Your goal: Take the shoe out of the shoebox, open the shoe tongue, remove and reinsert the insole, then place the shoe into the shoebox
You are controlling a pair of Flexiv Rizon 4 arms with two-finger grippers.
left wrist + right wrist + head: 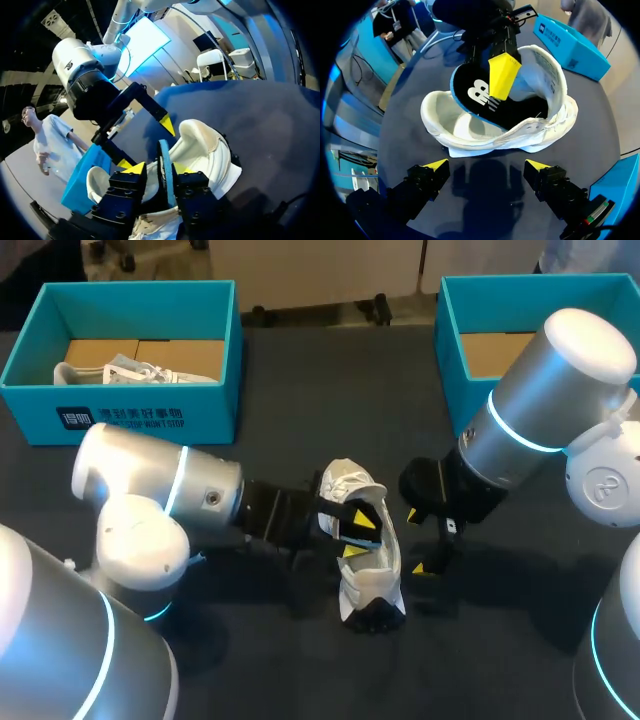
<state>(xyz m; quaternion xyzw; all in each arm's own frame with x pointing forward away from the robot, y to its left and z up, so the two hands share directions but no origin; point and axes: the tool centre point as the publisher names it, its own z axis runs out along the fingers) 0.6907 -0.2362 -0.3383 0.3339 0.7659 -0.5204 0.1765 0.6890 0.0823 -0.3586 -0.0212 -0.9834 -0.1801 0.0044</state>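
1. The shoe (372, 575) lay on the bench (300, 380), between both arms.
2. The left gripper (159, 170) pinched the insole (520, 112), which stood partly out of the shoe.
3. The right gripper (489, 167) was spread and empty, just beside the shoe.
4. The insole looked thin and floppy, so it is best gripped near its heel edge.

The shoe (372, 575) reads to me as white woven cloth with smoother panels, its insole (520, 107) matt black on top with a blue foam edge. Under the shoe the table (300, 390) is dark and matt; the boxes (140, 410) behind it are matt teal card, raw brown inside. My arms (205, 490) beside it look satin silver metal, the fingertips (501, 75) smooth yellow plastic.
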